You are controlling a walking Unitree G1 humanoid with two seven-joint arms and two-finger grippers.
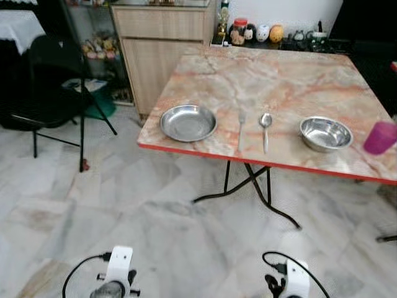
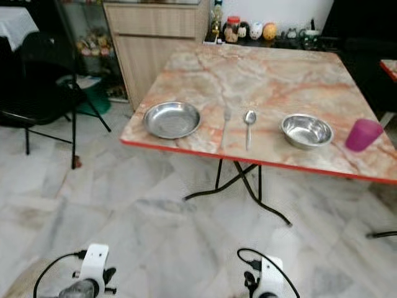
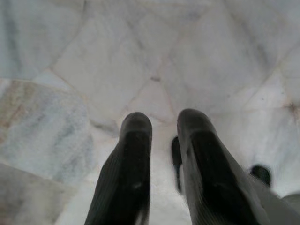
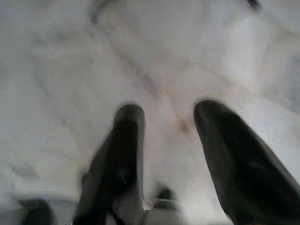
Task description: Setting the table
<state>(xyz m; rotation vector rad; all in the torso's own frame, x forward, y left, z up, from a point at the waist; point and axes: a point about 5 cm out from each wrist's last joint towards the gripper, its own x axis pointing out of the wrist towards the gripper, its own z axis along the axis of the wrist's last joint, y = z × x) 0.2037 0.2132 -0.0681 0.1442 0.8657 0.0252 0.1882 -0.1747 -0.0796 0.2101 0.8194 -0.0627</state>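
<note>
A marble-patterned table (image 1: pixel 279 74) with a red edge stands ahead. Along its near edge lie a flat steel plate (image 1: pixel 188 122), a fork (image 1: pixel 241 129), a spoon (image 1: pixel 265 129), a steel bowl (image 1: pixel 325 133) and a purple cup (image 1: pixel 379 137) at the right. Both arms hang low over the floor, well short of the table. My left gripper (image 3: pixel 164 124) points at the marble floor, open with a narrow gap and nothing between its fingers. My right gripper (image 4: pixel 166 115) is also open over the floor, empty.
A black folding chair (image 1: pixel 53 81) stands to the left of the table. Behind it is a wooden cabinet (image 1: pixel 158 46). Jars and small ornaments (image 1: pixel 257 32) stand beyond the table's far edge. The table's black crossed legs (image 1: pixel 248 186) stand under its front.
</note>
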